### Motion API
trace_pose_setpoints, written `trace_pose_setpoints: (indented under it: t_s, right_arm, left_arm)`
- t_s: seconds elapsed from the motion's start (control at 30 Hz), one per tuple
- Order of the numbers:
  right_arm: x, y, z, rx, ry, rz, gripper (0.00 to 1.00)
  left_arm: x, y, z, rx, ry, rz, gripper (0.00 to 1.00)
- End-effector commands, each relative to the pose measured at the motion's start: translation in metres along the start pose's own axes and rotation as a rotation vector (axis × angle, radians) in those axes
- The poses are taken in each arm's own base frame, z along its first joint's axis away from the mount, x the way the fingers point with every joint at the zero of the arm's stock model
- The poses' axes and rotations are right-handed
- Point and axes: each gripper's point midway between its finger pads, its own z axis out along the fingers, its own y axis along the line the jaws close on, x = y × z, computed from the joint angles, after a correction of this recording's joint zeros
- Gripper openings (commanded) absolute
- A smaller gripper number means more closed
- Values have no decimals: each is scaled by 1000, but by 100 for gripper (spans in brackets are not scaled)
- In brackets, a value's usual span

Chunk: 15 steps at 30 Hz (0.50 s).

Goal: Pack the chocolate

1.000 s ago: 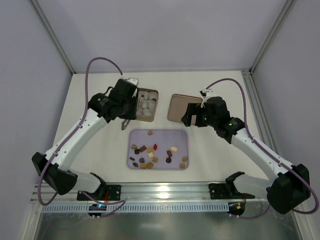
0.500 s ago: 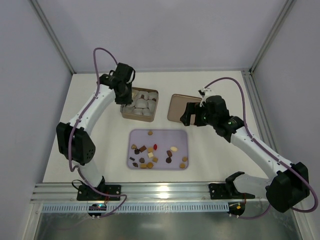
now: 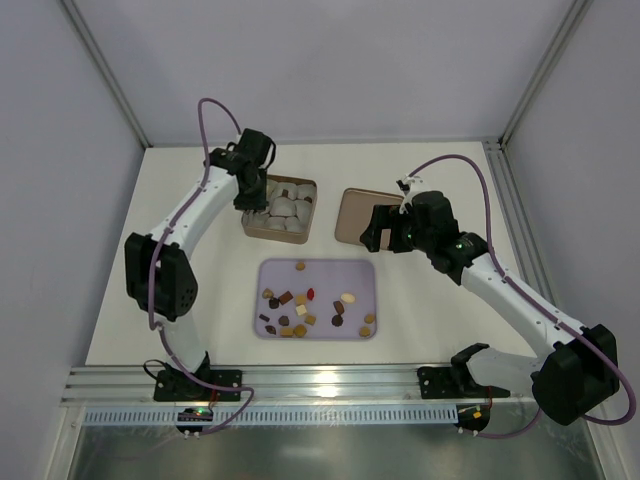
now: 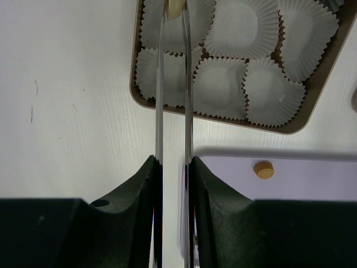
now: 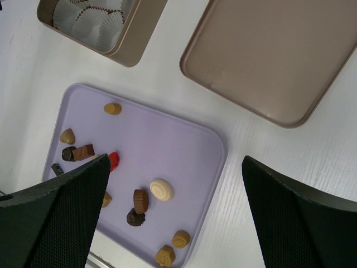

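We pinch a cream-white chocolate (image 4: 175, 6) in nearly closed left jaws above a cup (image 4: 198, 25) at ten o'clock in the tin (image 4: 133, 84); right jaws gape empty.

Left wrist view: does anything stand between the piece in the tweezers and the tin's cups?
Nothing visible does. The cream piece at the tip of the tweezers is over the open paper cups of the tin; the lid lies apart, beside it.

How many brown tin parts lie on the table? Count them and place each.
2. The tin lined with paper cups sits back left, under the left gripper; the empty lid lies right of it, behind the tray. None seems hidden.
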Motion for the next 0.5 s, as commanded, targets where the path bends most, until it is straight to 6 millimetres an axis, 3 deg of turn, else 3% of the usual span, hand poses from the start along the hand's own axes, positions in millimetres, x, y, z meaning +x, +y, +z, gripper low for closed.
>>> trace_pose_setpoints:
  t_s: [0.0, 0.47]
  right_arm:
    - [-14, 7, -1, -26, -43, -18, 100]
    - [-12, 5, 1, -20, -38, -13, 100]
  left_arm:
    - [-13, 4, 3, -19, -46, 8, 29]
    - [3, 3, 11, -16, 2, 9, 34]
